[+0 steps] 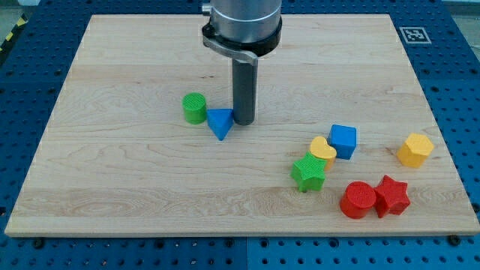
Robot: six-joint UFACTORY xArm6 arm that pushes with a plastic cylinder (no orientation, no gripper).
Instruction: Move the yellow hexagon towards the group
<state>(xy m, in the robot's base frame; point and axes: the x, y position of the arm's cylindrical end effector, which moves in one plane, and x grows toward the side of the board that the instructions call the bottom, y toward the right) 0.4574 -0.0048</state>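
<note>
The yellow hexagon (415,149) sits on its own at the right side of the desk (112,187), close to the right edge and apart from the rest. To its left lies the group: a blue cube (343,141) touching a yellow heart (323,149), a green star (309,173) just beside the heart on the near side, and nearer still a red cylinder (358,199) pressed against a red star (392,196). My tip (244,121) stands well apart from the hexagon, far off to its left and a little farther back, near the middle of the desk, touching or just beside a blue triangle (220,123), with a green cylinder (194,108) to the left of that. So the hexagon lies to the right of the tool and slightly nearer, with the group between the two; by my judgement the tip has to travel around the group to reach the hexagon's right face before it can push leftward. The arm hangs straight down from the far side, rod upright. The tool is a plain rod with nothing to open or close, and it holds nothing.
</note>
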